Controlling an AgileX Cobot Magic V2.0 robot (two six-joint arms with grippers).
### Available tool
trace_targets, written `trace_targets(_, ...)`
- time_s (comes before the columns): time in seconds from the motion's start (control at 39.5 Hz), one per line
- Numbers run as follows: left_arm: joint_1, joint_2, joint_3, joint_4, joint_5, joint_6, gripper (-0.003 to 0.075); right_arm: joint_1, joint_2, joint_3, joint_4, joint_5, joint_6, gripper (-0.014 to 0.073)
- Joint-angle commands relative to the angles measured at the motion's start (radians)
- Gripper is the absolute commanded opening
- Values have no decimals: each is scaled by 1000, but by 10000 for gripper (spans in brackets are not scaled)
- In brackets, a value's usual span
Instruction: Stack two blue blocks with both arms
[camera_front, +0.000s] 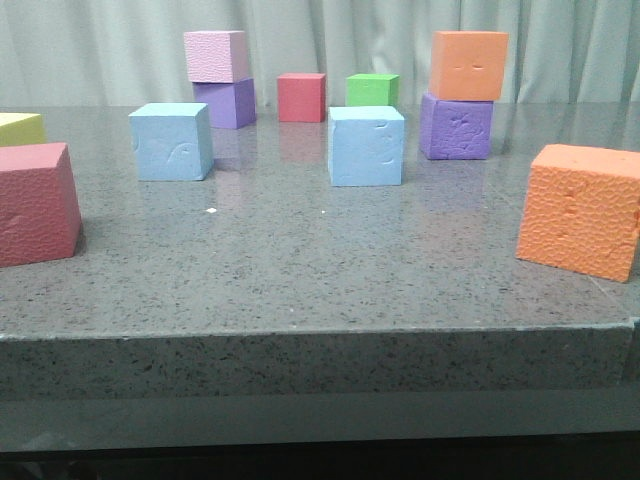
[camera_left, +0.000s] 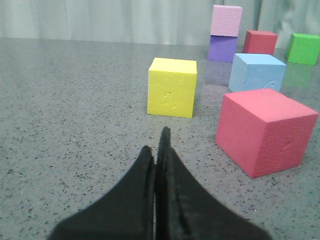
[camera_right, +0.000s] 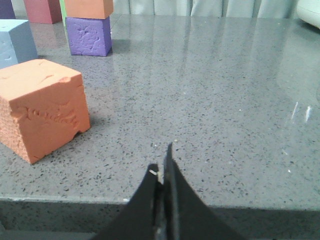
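Note:
Two sky-blue blocks stand apart on the grey table: one at the left (camera_front: 171, 141), one near the middle (camera_front: 366, 146). The left one also shows in the left wrist view (camera_left: 256, 73), far beyond my left gripper (camera_left: 156, 145), which is shut and empty, low over bare table. A corner of the middle one shows in the right wrist view (camera_right: 15, 42). My right gripper (camera_right: 162, 160) is shut and empty near the table's front edge. Neither gripper shows in the front view.
A pink cube on a purple cube (camera_front: 222, 80), a red cube (camera_front: 301, 97) and a green cube (camera_front: 372, 90) stand at the back. An orange cube tops a purple one (camera_front: 460, 95). A large orange cube (camera_front: 582, 209) is front right, a dark pink cube (camera_front: 35, 203) front left, a yellow cube (camera_left: 172, 87) behind it.

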Motion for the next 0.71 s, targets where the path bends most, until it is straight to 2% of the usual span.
trace_targets(0.0, 1, -18, 2, 12, -84, -2, -20, -7, -17, -6, -8, -88, -3, -69)
trace_targets(0.15, 1, -18, 2, 12, -101, -2, -20, -7, -17, -6, -8, -88, -3, -69)
trace_targets(0.33, 1, -18, 2, 12, -232, -2, -20, -7, -17, -6, -8, -93, -3, -69)
trace_targets(0.68, 1, -18, 2, 10, -455, -2, -20, -7, -17, -6, -8, -263, -3, -69)
